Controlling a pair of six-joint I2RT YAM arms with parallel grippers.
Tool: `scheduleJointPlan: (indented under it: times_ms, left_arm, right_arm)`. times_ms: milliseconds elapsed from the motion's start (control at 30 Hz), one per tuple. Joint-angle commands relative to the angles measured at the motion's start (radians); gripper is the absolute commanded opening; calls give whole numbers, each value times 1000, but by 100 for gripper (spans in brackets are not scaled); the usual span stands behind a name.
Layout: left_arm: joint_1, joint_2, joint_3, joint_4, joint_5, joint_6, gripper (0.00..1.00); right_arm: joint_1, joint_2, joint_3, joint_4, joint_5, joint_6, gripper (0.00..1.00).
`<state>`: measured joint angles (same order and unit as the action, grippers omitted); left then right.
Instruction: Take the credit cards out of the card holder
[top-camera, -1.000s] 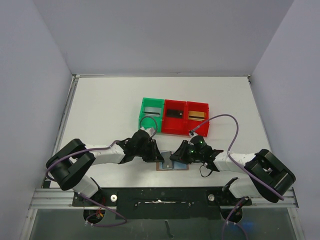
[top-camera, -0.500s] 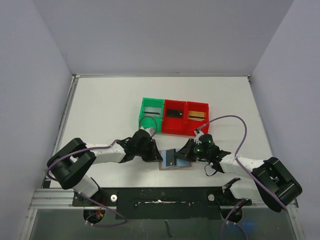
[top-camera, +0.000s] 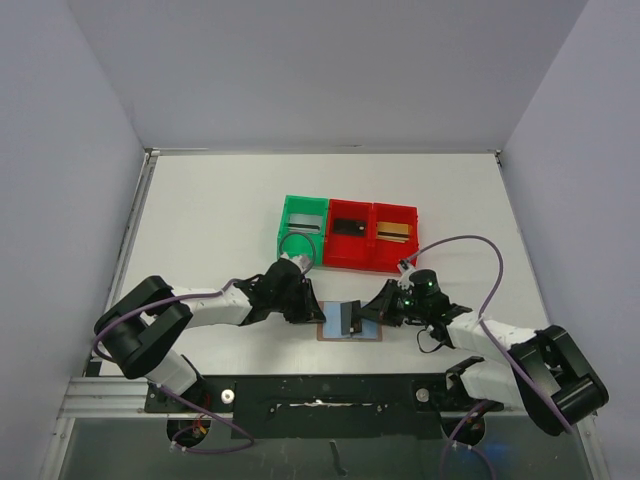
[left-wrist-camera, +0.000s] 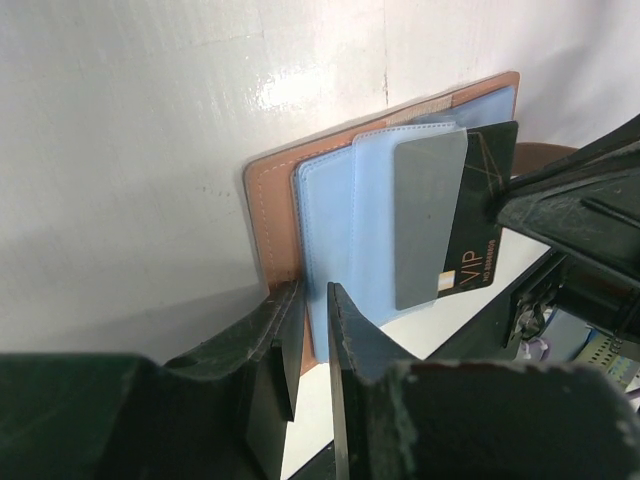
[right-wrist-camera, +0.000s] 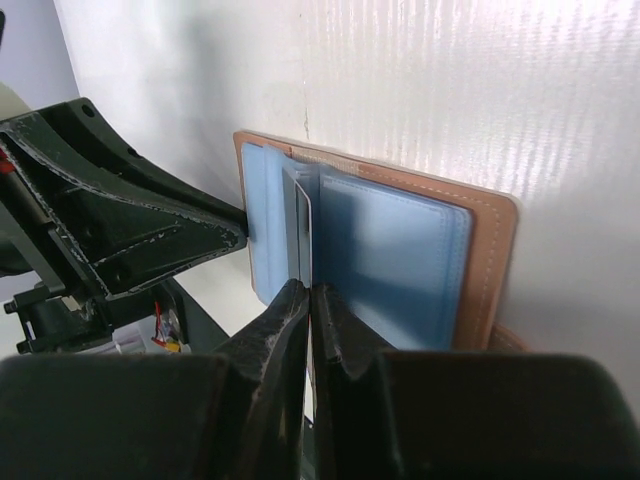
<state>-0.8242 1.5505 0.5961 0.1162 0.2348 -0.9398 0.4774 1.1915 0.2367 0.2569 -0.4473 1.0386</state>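
Right gripper (right-wrist-camera: 308, 295) has its jaws closed tight on one edge of one black card, part of it looking grey from glare. It shows edge-on between its fingers in its own wrist view. The card stands tilted up off the card holder (top-camera: 366, 331), over its fold. Whether any edge is tucked in a pocket cannot be told. The step in hand looks like the draw itself, and a pull toward the right arm's side should carry it clear.

Left gripper (left-wrist-camera: 312, 300) is pinched narrow on the left flap of the card holder, at its brown border, with the flap between its fingers. That grip reads as an anchor. Without it the light holder would likely drag along with the card instead of giving it up.

The card holder lies open on the white table (top-camera: 200, 220), near the front edge and between the two grippers, with its pale blue pockets facing up. A green bin (top-camera: 305, 199) and two red bins (top-camera: 371, 220) sit just beyond it, not touching it. Whether more cards sit deeper in the pockets cannot be seen.
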Motion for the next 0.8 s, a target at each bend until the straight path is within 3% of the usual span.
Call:
scheduleJointPlan:
  times_ms: [0,200,500,633,767]
  left_arm:
    - [-10,9,17,-74,-71,36,17]
    - [-20,-5,50,-96,-91,43,17]
    - [-57,-40,149,-9,-59,64,33]
    - [-70,10,156,64,6,68,32]
    - [-89,75,160,54,7,60,23]
  right_arm:
    - [-43,-64,-10,-13,-38,-35,5]
    - [-66,-69,-10,-35,-71,-62,6]
    - [-63,-51,-41,29,-41,-13,6]
    - [-62,-50,-53,52,-33,2,9]
    - [-62,-45,-68,82,-39,16,11]
